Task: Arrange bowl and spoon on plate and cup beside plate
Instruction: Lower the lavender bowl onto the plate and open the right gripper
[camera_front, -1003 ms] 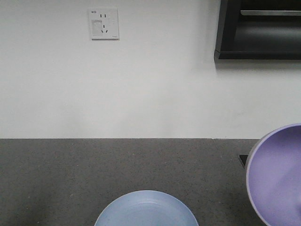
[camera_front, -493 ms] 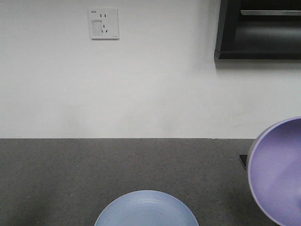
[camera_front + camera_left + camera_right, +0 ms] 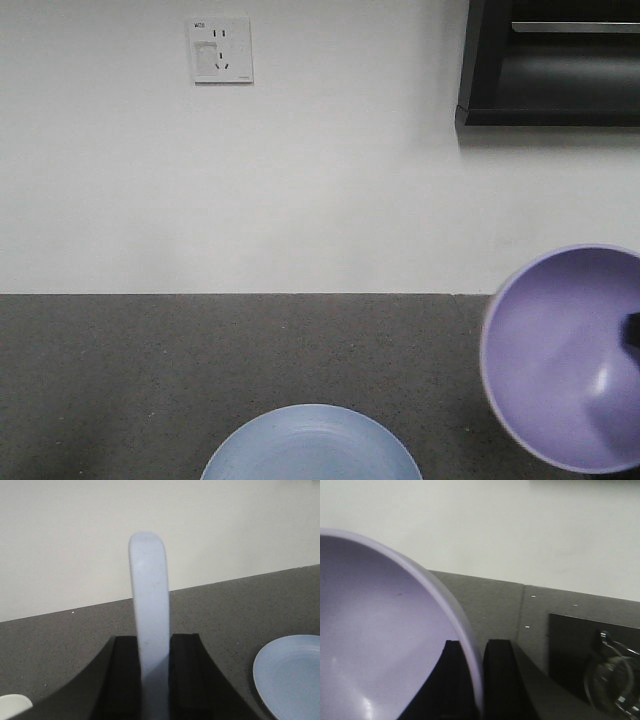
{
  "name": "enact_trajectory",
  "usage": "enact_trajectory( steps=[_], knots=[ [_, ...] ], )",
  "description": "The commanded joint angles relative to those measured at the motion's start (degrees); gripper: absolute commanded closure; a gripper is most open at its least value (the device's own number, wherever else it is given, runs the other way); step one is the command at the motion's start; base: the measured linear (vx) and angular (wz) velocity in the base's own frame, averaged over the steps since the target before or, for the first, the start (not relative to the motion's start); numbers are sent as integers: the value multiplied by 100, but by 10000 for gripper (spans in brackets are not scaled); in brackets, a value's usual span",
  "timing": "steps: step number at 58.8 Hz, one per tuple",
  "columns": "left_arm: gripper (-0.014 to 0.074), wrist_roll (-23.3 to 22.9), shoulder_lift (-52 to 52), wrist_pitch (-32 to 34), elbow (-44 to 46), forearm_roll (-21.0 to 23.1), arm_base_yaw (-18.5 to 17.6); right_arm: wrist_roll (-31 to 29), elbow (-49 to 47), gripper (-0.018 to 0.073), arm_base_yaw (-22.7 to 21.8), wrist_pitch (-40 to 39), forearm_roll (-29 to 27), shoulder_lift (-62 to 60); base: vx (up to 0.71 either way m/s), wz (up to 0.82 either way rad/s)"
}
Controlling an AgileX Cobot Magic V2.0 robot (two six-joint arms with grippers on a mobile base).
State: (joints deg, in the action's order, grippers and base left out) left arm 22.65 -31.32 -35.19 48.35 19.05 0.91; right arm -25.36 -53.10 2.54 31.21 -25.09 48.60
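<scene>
The lavender bowl (image 3: 560, 355) hangs tilted above the dark counter at the right, its inside facing the front camera. My right gripper (image 3: 476, 652) is shut on the bowl (image 3: 380, 630), one finger inside and one outside its rim. The pale spoon (image 3: 150, 610) stands upright between the black fingers (image 3: 125, 680) of my left gripper (image 3: 154, 652), which is shut on it. The light blue plate (image 3: 312, 447) lies at the near edge of the front view, left of the bowl; the plate (image 3: 292, 680) also shows at the right of the left wrist view. The cup is partly in view at the lower left of the left wrist view.
A grey speckled counter (image 3: 150, 370) runs to a white wall with a socket (image 3: 221, 50). A black cabinet (image 3: 550, 60) hangs at top right. A black panel with a glass object (image 3: 610, 680) lies right of the bowl. The white cup sits at the lower left.
The bowl has moved left and slightly up in the front view, and more of its inside now shows. The plate has stayed still.
</scene>
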Motion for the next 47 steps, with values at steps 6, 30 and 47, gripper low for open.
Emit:
enact_trajectory(
  steps=[6, 30, 47],
  knots=[
    [593, 3, -33, 518, 135, 120, -34, -1104, -867, 568, 1123, -826, -961, 1211, 0, 0],
    [588, 3, -33, 796, 135, 120, -34, 598, -1850, 568, 2137, -379, -243, 4091, 0, 0],
    [582, 3, -33, 796, 135, 120, -34, 919, -1844, 561, 2137, -101, -349, 4804, 0, 0]
  ],
)
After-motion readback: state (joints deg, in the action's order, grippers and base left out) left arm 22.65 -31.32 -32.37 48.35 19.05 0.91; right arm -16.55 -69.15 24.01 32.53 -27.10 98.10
